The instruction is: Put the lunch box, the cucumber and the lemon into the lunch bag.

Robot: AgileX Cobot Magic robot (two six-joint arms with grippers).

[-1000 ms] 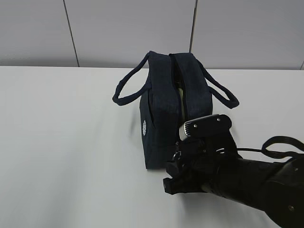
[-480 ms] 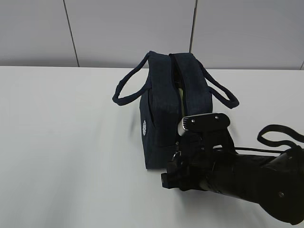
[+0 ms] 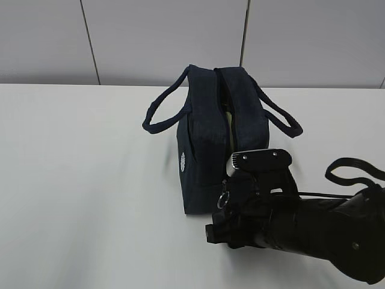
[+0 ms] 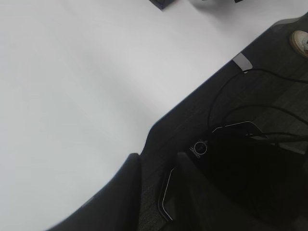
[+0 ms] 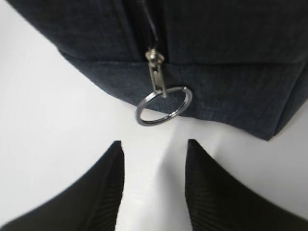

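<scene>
Below ring pull [image 5: 162, 104] of lunch bag [image 3: 207, 129], right jaws spread apart, holding nothing; left jaws parted, empty.

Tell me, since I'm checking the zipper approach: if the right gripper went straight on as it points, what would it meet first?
Probably the metal ring pull, hanging off the lunch bag ahead of the open right gripper. Depth is unclear, and the ring sits slightly above the gap, so the gripper might touch the bag's fabric first.

Right claw [image 5: 154, 163] spread, just below ring pull [image 5: 162, 106] on lunch bag [image 5: 216, 57].
</scene>
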